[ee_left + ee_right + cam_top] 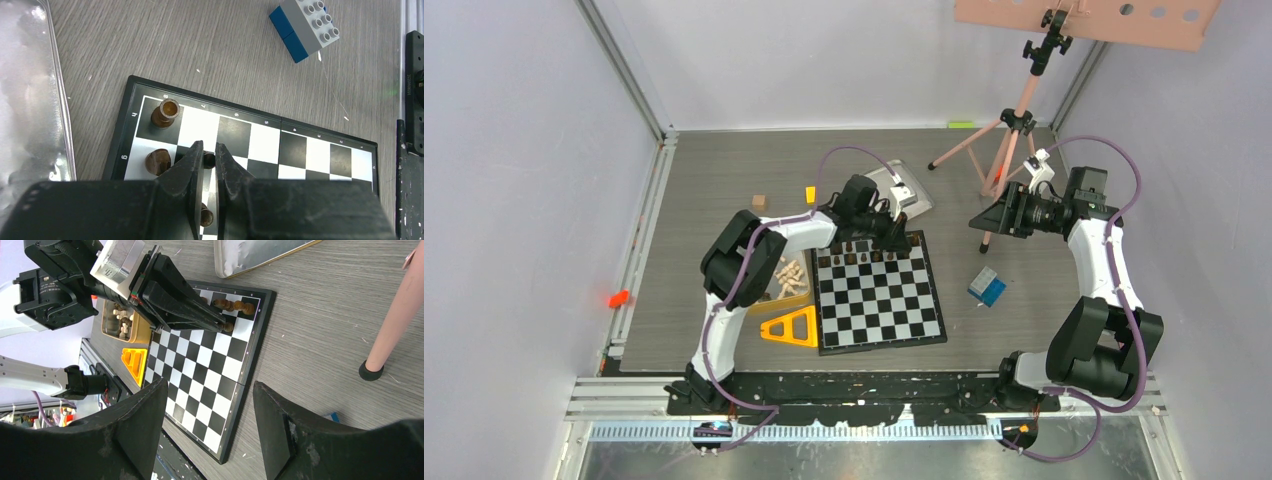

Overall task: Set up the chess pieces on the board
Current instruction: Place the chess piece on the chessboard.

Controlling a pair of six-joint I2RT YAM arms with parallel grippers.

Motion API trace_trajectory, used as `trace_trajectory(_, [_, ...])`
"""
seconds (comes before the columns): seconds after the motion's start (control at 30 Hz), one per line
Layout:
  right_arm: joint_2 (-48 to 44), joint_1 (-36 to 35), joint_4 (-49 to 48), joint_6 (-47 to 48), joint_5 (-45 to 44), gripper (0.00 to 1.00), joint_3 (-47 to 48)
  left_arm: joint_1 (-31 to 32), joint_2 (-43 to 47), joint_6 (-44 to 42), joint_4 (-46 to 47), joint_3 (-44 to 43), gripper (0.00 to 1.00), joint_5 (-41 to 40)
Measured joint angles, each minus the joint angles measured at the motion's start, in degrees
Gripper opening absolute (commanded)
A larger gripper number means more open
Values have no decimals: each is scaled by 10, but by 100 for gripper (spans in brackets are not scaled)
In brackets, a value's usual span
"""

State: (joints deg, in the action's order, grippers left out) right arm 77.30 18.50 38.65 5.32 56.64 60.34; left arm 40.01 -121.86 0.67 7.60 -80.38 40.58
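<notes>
Jaws of left end effector (210, 146) pinched shut on dark chess piece (209, 160) at board (300, 145) corner rows; right end effector (210, 385) hovers over counter (200, 45), jaws wide, holding nothing.

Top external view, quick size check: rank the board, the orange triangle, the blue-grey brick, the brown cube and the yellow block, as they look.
1. board
2. orange triangle
3. blue-grey brick
4. brown cube and yellow block: they look about alike, too small to rank.
</notes>
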Motion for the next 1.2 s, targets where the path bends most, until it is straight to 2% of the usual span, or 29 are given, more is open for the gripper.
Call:
trace_trajectory(0.33, [0, 0, 0, 0, 0, 69, 0, 0, 8, -14, -23, 0, 4, -1])
trace_trajectory(0.73, [0, 0, 0, 0, 1, 69, 0, 0, 10, -19, -33, -1, 25, -8])
trace_trajectory(0.93, [0, 0, 0, 0, 3, 69, 0, 0, 23, -25, -54, -3, 31, -19])
trace_trajectory(1.2, [0, 0, 0, 0, 5, 69, 0, 0, 72, -22, -77, -28, 32, -16])
